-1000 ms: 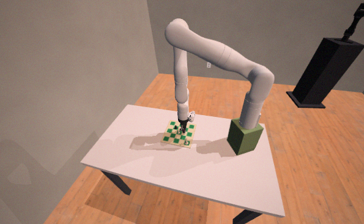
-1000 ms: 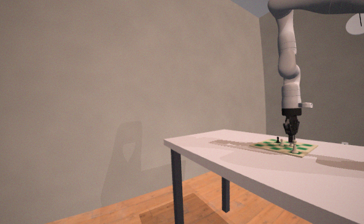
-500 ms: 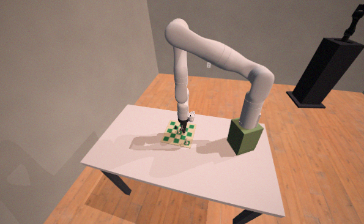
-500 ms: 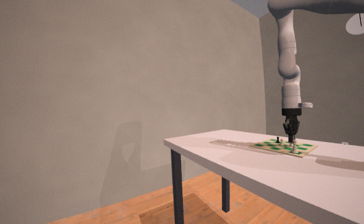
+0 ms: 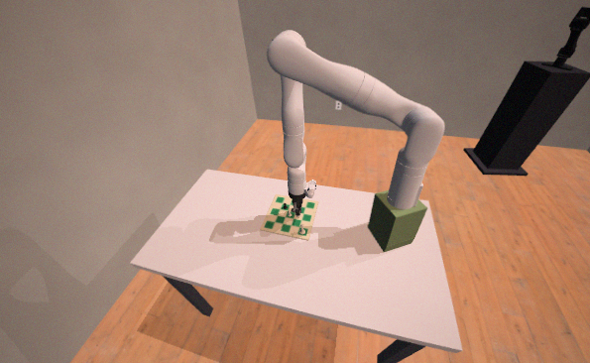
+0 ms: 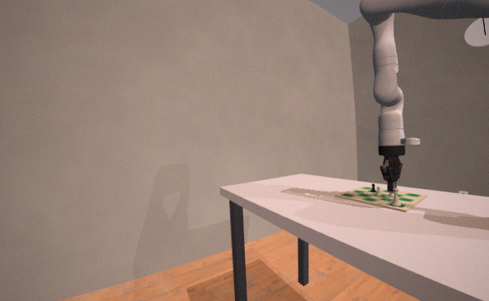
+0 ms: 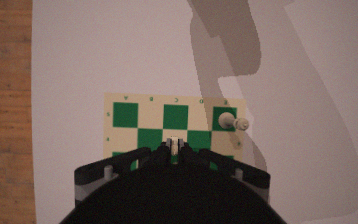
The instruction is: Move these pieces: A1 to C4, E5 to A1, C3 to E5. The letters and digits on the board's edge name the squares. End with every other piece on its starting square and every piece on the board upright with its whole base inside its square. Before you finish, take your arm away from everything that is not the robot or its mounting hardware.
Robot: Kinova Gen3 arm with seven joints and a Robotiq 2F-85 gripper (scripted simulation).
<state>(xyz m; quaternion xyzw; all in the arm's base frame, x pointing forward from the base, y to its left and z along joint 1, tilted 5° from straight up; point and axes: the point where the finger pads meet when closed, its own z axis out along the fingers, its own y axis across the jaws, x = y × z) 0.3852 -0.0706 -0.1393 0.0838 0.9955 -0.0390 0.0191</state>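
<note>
Plain grey-brown walls meet in a corner; in the top view a white outlet sits on the far one, near 12 o'clock. Orange wood planks make the floor. The pale tabletop shows 2 dark legs in that view. At 2 o'clock stands 1 black pedestal. Soft shadows fall across wall and floor.
</note>
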